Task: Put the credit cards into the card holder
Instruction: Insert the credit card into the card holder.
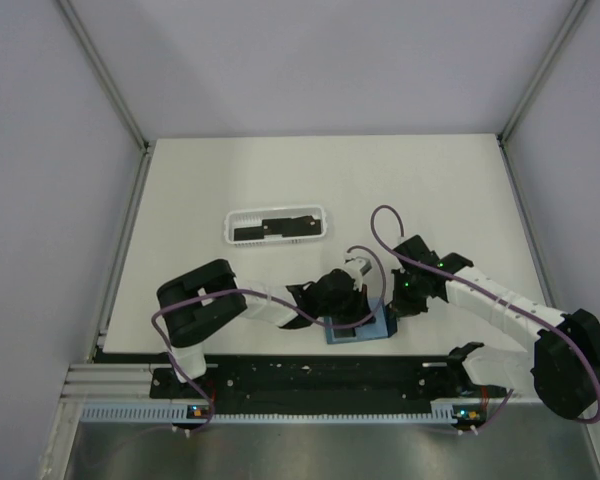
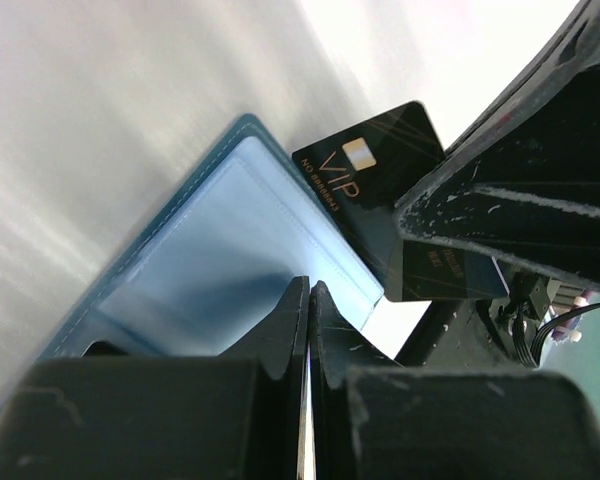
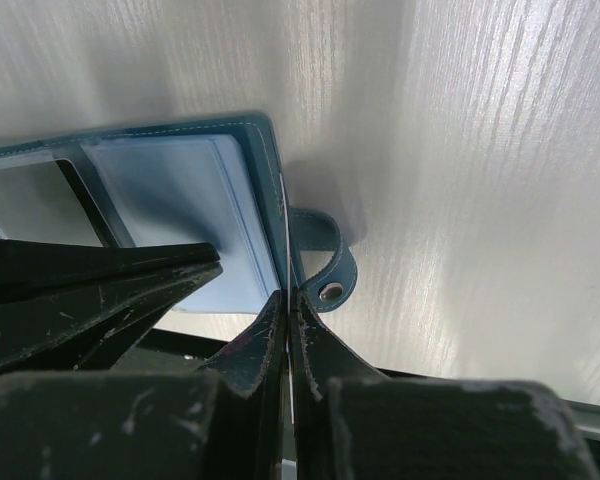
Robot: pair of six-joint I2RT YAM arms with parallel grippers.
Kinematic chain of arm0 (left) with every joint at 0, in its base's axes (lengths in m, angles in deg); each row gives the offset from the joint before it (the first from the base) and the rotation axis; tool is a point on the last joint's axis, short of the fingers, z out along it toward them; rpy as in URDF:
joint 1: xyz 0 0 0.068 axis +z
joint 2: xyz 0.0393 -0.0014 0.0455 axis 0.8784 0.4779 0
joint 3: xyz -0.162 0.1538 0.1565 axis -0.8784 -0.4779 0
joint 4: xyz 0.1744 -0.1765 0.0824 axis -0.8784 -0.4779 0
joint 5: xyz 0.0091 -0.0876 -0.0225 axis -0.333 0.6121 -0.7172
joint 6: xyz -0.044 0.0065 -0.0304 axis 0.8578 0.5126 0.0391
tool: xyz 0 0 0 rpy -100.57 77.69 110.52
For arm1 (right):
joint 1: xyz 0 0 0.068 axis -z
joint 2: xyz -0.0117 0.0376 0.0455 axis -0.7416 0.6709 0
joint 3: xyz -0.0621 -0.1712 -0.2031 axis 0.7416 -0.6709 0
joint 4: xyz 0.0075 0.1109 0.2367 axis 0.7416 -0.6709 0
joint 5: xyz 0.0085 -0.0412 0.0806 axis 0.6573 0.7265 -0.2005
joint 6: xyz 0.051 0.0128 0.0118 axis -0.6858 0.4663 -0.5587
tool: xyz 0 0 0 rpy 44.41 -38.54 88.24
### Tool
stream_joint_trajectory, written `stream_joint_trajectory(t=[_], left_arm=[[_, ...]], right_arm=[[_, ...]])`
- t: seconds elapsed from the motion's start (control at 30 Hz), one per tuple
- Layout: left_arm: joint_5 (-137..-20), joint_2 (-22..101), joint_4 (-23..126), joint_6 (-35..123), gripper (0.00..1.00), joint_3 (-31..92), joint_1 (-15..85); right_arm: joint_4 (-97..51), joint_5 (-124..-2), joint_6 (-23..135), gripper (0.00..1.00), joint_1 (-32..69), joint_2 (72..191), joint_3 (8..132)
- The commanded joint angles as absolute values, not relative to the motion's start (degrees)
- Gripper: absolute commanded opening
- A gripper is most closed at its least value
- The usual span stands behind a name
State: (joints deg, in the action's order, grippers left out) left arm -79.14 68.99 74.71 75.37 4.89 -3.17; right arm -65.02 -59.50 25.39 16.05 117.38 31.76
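Progress view, task partly done. You see the card holder (image 1: 364, 334) lying open on the table (image 1: 430, 180) at its near edge, between the two arms. One credit card (image 2: 368, 178), black with VIP lettering, is held on edge in the right gripper, beside the holder. It is still outside the pockets, so judge it not yet seated. The left gripper (image 2: 308, 302) has its jaws closed together over the holder's inner face, with nothing visible between them. The right gripper (image 3: 286, 300) is likewise closed, its tips at the holder's edge beside the snap tab (image 3: 327, 275); they pinch the card. More cards (image 1: 276, 229) lie in the white basket (image 1: 234, 217), well apart from the holder, and are left to do.
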Motion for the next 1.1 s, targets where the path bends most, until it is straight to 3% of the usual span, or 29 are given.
stream_joint_trajectory(t=[0.0, 0.8, 1.07], left_arm=[[-82.82, 66.56, 67.86, 76.49, 0.0, 1.66, -3.33], [-86.25, 61.46, 57.66, 77.46, 0.0, -4.85, -3.41], [-89.24, 56.09, 58.7, 74.3, 0.0, -0.55, -3.68]], right_arm=[[-62.78, -57.34, 24.89, 0.0, 16.23, 118.67, 29.0], [-62.6, -57.34, 24.54, 0.0, 16.4, 117.88, 28.65], [-62.77, -57.25, 24.72, 0.0, 16.4, 117.87, 28.56]])
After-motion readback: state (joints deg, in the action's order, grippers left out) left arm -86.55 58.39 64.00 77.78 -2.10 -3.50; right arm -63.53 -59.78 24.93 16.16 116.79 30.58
